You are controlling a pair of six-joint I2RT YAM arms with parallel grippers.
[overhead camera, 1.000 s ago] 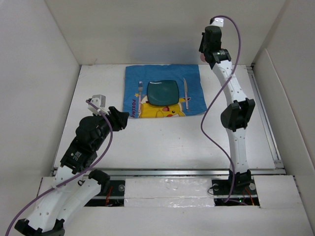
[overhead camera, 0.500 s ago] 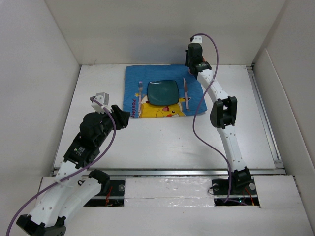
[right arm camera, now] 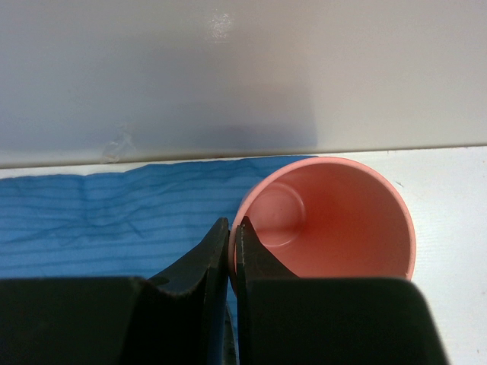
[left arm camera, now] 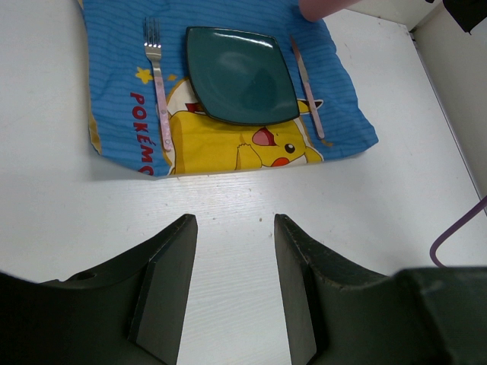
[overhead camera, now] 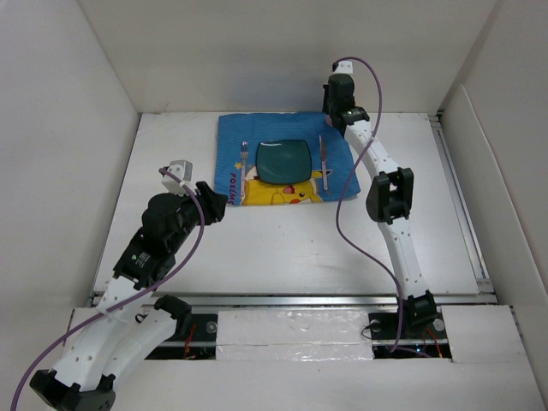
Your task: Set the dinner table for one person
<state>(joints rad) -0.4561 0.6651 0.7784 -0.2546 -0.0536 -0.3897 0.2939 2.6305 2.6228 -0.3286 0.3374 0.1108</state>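
Pink cup (left arm camera: 323, 7) cut off at top edge, near rim behind right fingers (right arm camera: 199, 262)

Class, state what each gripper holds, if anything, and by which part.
The right gripper pinches the pink cup by its rim, at the left side in the wrist view. The left gripper is open, holding nothing.

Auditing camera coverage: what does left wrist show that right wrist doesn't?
Left wrist only: fork, teal square plate and knife lying on the blue cloth. The fork is left of the plate and the knife right of it. The left jaws are open over bare table.
Right wrist only: the inside of the pink cup, its wall pinched between the right jaws, and the white back panel.
Both: blue cloth, table, and the cup, though left wrist catches only a sliver of it at its top edge.
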